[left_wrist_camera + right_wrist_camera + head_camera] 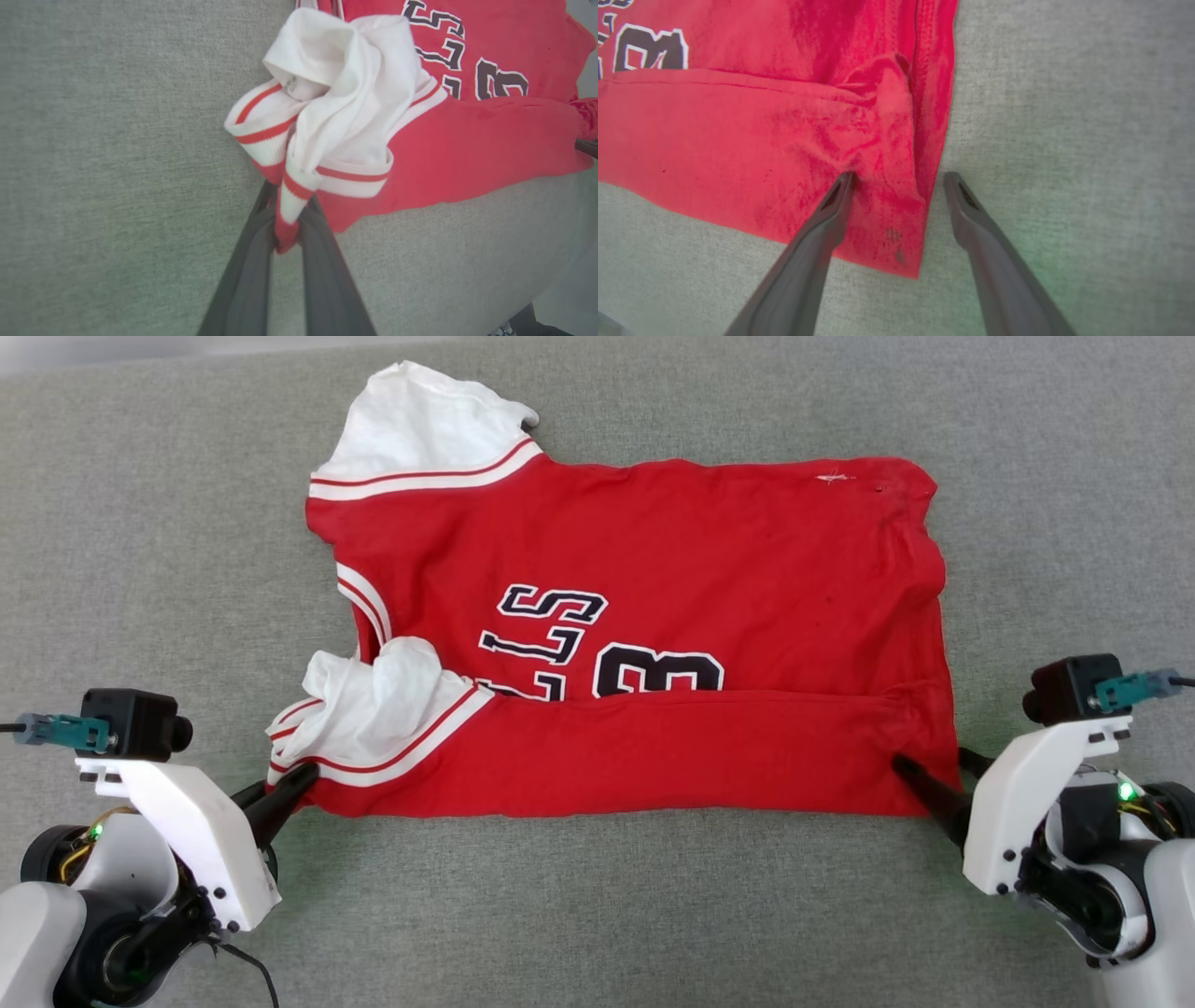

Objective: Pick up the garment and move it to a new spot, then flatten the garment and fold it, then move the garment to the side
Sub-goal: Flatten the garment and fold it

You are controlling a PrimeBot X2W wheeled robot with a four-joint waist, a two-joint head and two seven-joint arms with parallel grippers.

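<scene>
The red garment [653, 616] lies spread on the grey surface, its near edge folded up over the black lettering. One white sleeve [420, 420] lies flat at the far left; the other [373, 700] is bunched at the near left. My left gripper [303, 775] is shut on that bunched sleeve's striped cuff [292, 205], the cloth pinched between its dark fingers [322, 261]. At the near right corner [887, 224], my right gripper [899, 177] stands open, one finger [831, 210] lying on the red cloth and the other finger [966, 205] on the grey surface beside the edge.
A grey fabric surface [597, 915] stretches on all sides of the garment. A paler strip [93, 355] runs along the far left edge. My right gripper's fingertip [586, 147] peeks in at the right edge of the left wrist view.
</scene>
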